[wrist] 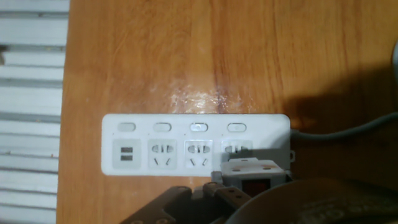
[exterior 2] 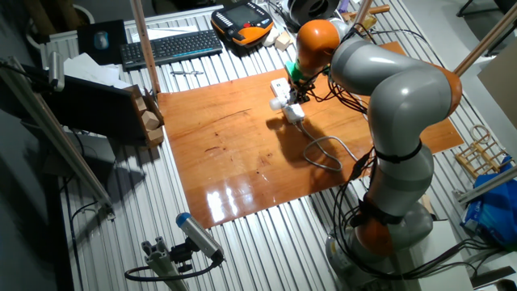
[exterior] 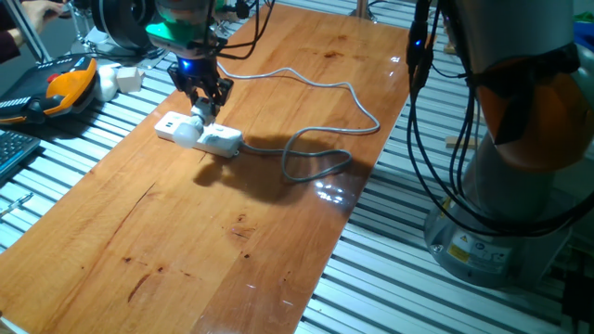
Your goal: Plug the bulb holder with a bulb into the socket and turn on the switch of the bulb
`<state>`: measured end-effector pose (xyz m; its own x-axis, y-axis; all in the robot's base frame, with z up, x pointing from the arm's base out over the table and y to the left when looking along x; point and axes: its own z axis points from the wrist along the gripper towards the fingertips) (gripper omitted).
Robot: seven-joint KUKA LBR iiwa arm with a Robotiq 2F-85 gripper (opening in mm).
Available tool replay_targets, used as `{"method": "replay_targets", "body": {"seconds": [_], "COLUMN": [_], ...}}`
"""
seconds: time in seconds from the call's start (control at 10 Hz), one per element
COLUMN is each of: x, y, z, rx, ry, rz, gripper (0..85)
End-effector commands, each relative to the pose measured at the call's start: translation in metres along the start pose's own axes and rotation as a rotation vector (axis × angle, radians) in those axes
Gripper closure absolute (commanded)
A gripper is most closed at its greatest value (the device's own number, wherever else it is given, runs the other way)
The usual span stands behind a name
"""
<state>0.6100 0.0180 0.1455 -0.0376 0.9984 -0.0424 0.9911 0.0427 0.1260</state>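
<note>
Hand view shows socket (wrist: 196, 144) outlets, holder (wrist: 256, 174).

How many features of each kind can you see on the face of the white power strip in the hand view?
Oval buttons on the long flat white power strip: 4
Mains outlets: 3, the rightmost partly covered by the small white boxy bulb holder
USB panel: 1
Total: 8

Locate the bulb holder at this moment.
In the hand view, the bulb holder sits at the bottom, over the socket's outlet nearest the grey cable, with the pincer at it.
</note>
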Motion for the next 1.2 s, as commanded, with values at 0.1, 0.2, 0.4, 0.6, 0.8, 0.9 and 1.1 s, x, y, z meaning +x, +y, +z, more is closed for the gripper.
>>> {"method": "replay_targets", "body": {"seconds": [0.1, 0.2, 0.4, 0.6, 0.8, 0.9, 1.1], "x": [-0.001, -0.001, -0.002, -0.003, -0.005, -0.006, -0.007], "y": [-0.001, -0.001, -0.001, -0.002, -0.003, -0.003, -0.004], "z": [0.002, 0.003, 0.004, 0.005, 0.009, 0.011, 0.015], "rx": [0.001, 0.001, 0.000, 0.006, 0.009, 0.008, 0.005], "ry": [0.009, 0.009, 0.004, 0.012, 0.024, 0.027, 0.036], "rz": [0.008, 0.012, 0.039, 0.074, 0.079, 0.076, 0.080], "gripper": [85.0, 85.0, 85.0, 85.0, 85.0, 85.0, 85.0]}}
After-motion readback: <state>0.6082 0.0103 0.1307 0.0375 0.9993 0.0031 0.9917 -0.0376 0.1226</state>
